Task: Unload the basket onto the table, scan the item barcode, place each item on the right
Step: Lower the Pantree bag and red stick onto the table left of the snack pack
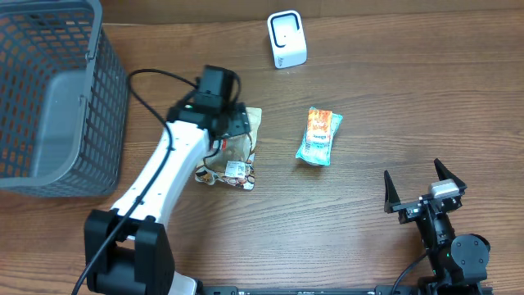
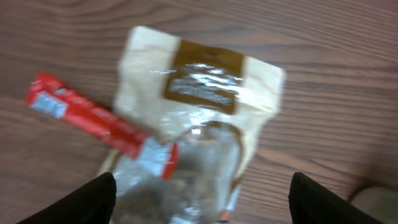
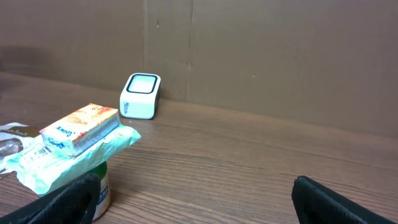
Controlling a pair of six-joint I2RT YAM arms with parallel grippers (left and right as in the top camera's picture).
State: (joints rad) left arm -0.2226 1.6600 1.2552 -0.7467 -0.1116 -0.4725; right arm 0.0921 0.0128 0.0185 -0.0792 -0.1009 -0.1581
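- the left gripper hangs over a beige pouch near the middle of the bench, reaching in from the near left corner.
- in the left wrist view its jaws are spread wide, one dark fingertip at each lower corner of the picture, with nothing clamped between them.
- the beige pouch lies flat on the wood under those jaws. it has a brown label at one end and a clear window at the other.
- a red stick packet lies slantwise at the pouch's edge, one end over the clear window.
- an orange box and a teal snack packet rest on a green-lidded jar to the right of the pouch, apart from it.
- the white scanner stands at the far edge of the bench, well apart from the pouch and beyond the snack packet.
- a grey mesh basket fills the far left corner.
- the right gripper is raised at the near right, jaws fully apart and empty. its wrist view faces the snack packet and the scanner.
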